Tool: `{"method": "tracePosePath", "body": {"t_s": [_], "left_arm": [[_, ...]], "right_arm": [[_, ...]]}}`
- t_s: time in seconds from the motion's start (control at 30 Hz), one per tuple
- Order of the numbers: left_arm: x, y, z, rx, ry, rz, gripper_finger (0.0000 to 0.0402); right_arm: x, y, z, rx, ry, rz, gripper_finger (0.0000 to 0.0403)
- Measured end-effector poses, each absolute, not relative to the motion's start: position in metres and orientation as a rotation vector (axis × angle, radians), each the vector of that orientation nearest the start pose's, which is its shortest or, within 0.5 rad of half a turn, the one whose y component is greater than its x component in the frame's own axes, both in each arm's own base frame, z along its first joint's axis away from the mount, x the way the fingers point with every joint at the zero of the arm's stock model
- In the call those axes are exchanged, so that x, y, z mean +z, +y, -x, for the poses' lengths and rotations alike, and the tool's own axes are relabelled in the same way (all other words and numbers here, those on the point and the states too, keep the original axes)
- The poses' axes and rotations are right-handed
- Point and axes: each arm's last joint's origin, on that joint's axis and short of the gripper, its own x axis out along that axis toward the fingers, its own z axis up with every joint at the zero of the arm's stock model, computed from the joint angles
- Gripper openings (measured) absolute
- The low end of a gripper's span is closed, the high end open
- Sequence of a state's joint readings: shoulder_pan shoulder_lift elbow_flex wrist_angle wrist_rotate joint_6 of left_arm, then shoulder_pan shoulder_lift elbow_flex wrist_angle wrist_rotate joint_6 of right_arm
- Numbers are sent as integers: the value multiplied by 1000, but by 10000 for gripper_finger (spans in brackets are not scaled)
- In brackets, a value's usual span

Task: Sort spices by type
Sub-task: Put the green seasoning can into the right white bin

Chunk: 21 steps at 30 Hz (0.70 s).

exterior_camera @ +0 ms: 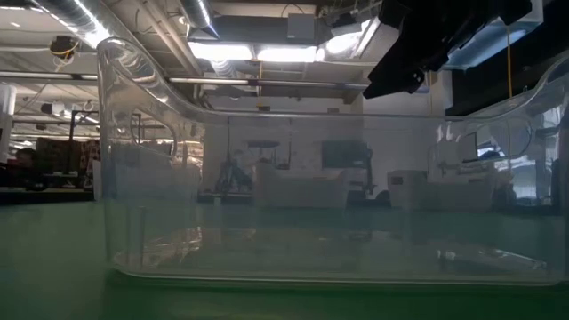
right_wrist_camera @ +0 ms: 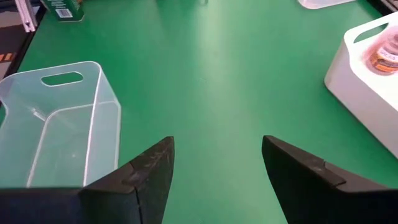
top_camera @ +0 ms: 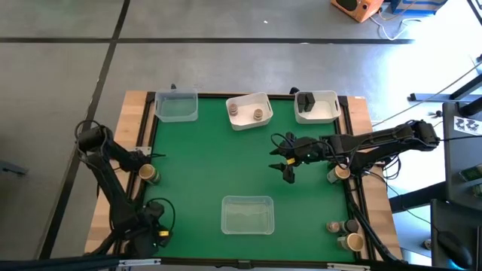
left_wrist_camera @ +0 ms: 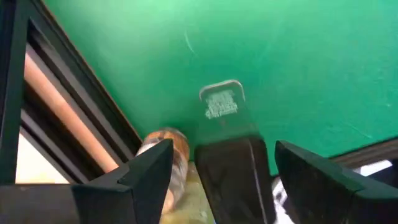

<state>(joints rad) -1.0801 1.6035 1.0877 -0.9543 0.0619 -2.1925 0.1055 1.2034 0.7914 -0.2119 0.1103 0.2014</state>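
The desk carries four trays. Along the far edge stand a clear tray, a white tray holding two spice jars, and a second white tray holding two dark items. A clear tray near the front edge appears empty.

Unsorted jars lie at the margins: one at the left edge, two at the front left corner, one at the right edge, and three at the front right corner.

The left gripper sits at the left edge with its fingers spread, and the wrist view shows a jar in the front left corner just beside one finger, not pinched. The right gripper hangs over mid-desk, fingers spread and empty.

Judgement: sorting is partly done; about four items are binned and seven remain.
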Motion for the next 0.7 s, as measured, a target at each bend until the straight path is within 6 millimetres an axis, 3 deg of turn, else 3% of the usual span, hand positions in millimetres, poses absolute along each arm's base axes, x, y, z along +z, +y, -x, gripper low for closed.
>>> {"method": "tracePosePath", "body": {"t_s": [0.13,0.37,0.7], "left_arm": [[198,-247,-134,757,1466,946,227],[198,-241,-143,694,1487,869,122],[202,-224,-164,605,1510,737,117]], "right_arm": [[250,23,-251,-69,617,-127,241],[250,23,-251,-69,617,-123,241],[251,21,-249,-116,616,-84,241]]}}
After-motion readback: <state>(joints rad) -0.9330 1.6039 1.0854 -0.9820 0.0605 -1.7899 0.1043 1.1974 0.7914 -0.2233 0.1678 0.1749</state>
